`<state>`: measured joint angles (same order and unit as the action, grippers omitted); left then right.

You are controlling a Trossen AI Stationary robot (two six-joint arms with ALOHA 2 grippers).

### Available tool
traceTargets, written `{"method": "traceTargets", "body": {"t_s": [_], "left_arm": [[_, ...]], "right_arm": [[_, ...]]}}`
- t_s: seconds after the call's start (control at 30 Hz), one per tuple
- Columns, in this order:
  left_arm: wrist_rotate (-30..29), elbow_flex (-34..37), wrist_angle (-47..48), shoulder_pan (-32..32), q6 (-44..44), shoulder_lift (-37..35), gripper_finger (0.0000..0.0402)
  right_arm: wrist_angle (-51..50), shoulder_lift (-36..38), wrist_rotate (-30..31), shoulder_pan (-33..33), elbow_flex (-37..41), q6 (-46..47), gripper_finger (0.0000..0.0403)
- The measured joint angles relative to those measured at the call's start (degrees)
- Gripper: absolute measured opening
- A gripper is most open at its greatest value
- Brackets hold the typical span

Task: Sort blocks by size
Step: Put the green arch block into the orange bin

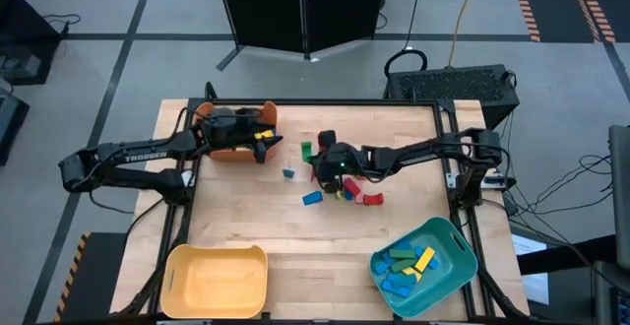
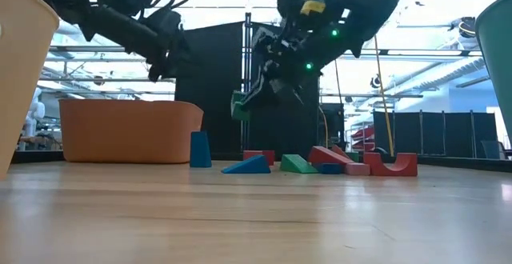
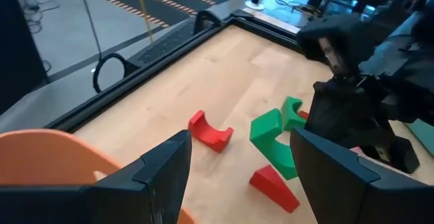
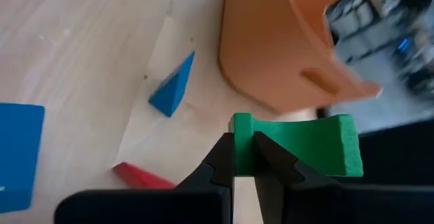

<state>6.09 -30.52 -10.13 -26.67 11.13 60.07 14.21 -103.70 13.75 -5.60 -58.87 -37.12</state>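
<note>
A green arch block [image 4: 305, 142] hangs above the table with my right gripper [image 4: 247, 153] shut on it, near the table's middle [image 1: 313, 155]. Below and beside it lie loose blocks: a blue wedge [image 4: 173, 88], a blue block [image 1: 312, 198], a red arch [image 3: 210, 130] and a red wedge [image 3: 274, 187], the blue wedge on end, the others flat on the wood. My left gripper [image 3: 237, 176] stands open with nothing between its fingers, at the orange bin's [image 1: 231, 133] right rim [image 1: 264, 146], pointing toward the green arch [image 3: 271, 142]. My right gripper pinches one end of the green arch [image 4: 243, 139] between its two fingers. The fingers come slanting down from the table's right side. The rest of the arch sticks out sideways past the fingers. In the low view the arch [image 2: 240, 106] is lifted clear of the table.
The orange bin stands at the far left. A yellow bin [image 1: 217, 281] sits at the near left and a teal bin [image 1: 423, 266], holding several blue, green and yellow blocks, at the near right. More loose blocks [image 1: 364, 195] lie right of the middle.
</note>
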Motion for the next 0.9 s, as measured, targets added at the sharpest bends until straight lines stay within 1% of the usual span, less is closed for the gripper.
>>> {"method": "traceTargets", "body": {"t_s": [0.1, 0.23, 0.4, 0.47, 0.63, 0.73, 0.8, 0.9], "left_arm": [[0.5, 0.0, -0.1, 1.1, -2.6, 0.0, 0.0251], [1.5, 0.0, -0.1, 2.2, -3.0, 0.0, 0.0251], [1.5, 0.0, -0.2, 3.2, -3.4, 0.0, 0.0251], [1.5, 0.0, -0.2, 3.8, -6.6, 0.0, 0.0251], [1.5, 0.0, -0.2, 6.7, -14.2, 0.0, 0.0251], [1.5, 0.0, -0.3, 8.3, -17.3, 0.0, 0.0251], [2.6, 0.0, -0.7, 9.2, -18.7, 0.0, 0.0251], [3.4, 0.0, -1.4, 10.4, -20.8, -0.1, 0.0251]], "right_arm": [[2.1, 0.0, 1.5, 1.5, 0.0, -7.0, 0.0021], [4.8, 0.0, 1.8, 3.0, 0.0, -14.9, 0.0024], [9.2, 0.0, 4.4, 4.8, 0.0, -24.1, 0.0025], [10.5, 0.0, 4.4, 5.5, 0.0, -27.2, 0.0025], [12.0, 0.0, 4.2, 6.5, 0.0, -28.9, 0.0026], [12.1, 0.0, 3.4, 6.8, 0.0, -28.7, 0.0026], [12.3, 0.0, 3.2, 7.1, 0.1, -28.7, 0.0026], [13.4, 0.0, 1.5, 7.5, 0.2, -28.4, 0.0027]]}}
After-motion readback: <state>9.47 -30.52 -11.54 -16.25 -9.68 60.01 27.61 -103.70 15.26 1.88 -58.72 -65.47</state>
